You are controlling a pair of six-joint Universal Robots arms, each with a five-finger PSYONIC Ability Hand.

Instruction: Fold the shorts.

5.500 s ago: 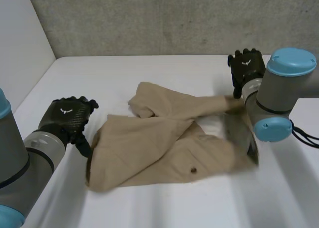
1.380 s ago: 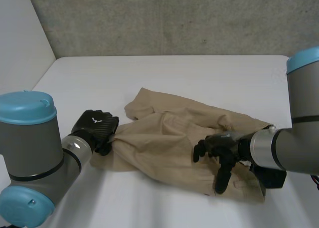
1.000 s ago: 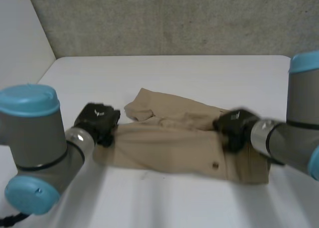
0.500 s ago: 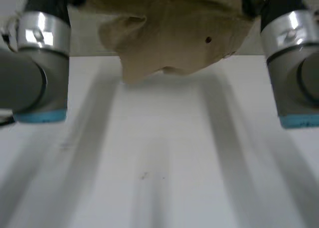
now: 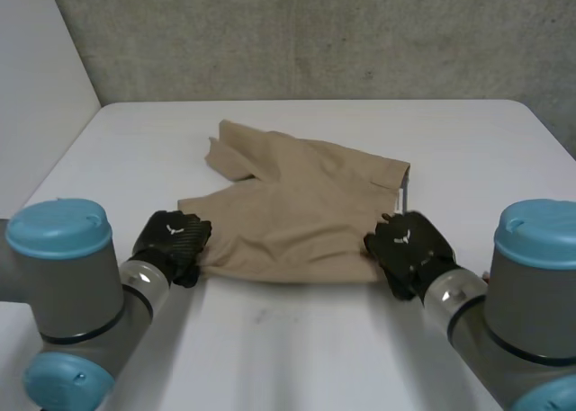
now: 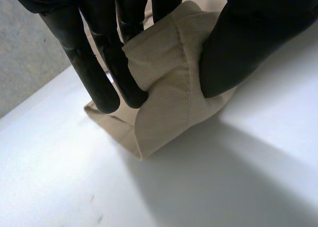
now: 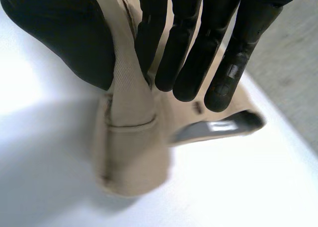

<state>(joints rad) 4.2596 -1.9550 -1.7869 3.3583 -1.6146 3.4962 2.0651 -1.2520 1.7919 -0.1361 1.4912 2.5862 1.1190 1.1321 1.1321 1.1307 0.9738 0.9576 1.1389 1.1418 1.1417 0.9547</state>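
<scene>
Tan shorts point(image 5: 301, 209) lie spread on the white table point(image 5: 297, 339), waistband along the right edge and legs pointing to the far left. My left hand point(image 5: 171, 242) is shut on the near left corner; in its wrist view, fingers point(image 6: 107, 63) and thumb pinch a fold of the shorts point(image 6: 166, 83). My right hand point(image 5: 407, 249) is shut on the near right corner; in its wrist view the fingers point(image 7: 184, 48) and thumb pinch a strip of the shorts point(image 7: 130, 108).
A grey wall runs behind the table's far edge point(image 5: 315, 102), and a white panel point(image 5: 36, 78) stands at the left. Both arms reach in from the near side, flanking the shorts.
Both hands gripped the shorts' near corners, lifted the cloth high off the table, and have now laid it down flatter, nearer the middle of the table.
</scene>
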